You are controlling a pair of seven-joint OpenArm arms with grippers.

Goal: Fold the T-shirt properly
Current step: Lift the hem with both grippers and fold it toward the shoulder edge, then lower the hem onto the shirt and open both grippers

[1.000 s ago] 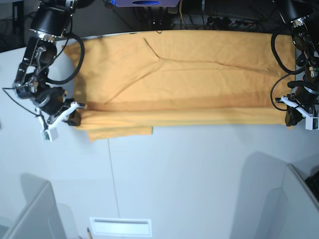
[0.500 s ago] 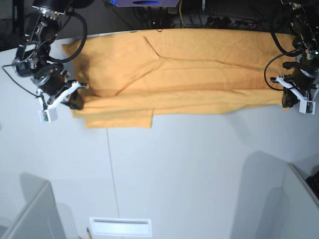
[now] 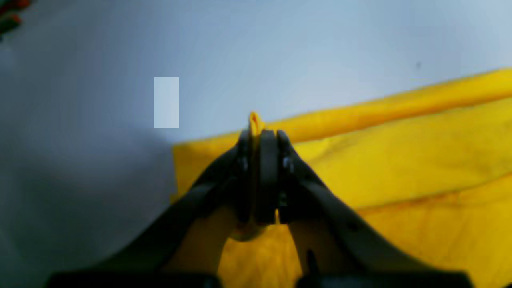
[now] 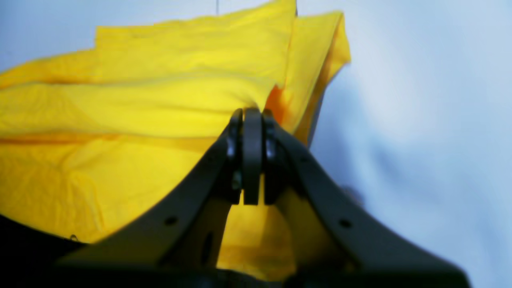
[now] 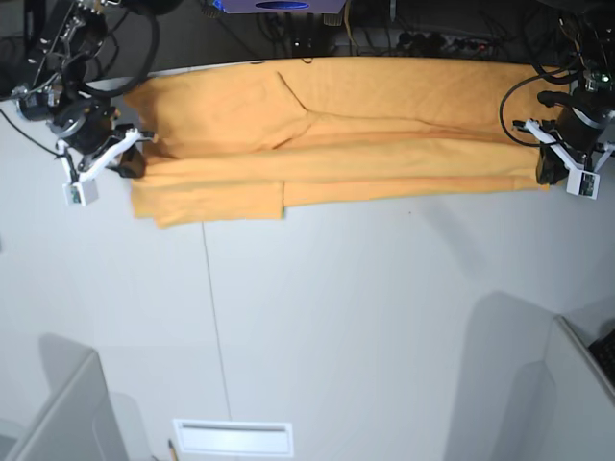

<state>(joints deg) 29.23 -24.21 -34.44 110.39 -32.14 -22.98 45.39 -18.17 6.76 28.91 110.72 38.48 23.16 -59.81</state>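
Table (image 5: 365,317): white, bare across the lower frame of the base view.
Right gripper (image 5: 123,161): upper left, pinching the T-shirt's end.
Left gripper (image 5: 550,165): upper right, pinching the opposite end.
T-shirt (image 5: 336,134): stretched between both pincers along the table's far edge.

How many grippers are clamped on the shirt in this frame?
2. The right gripper pinches the T-shirt at its end on the base view's left; the left gripper pinches the opposite end. Both wrist views show jaws shut on fabric.
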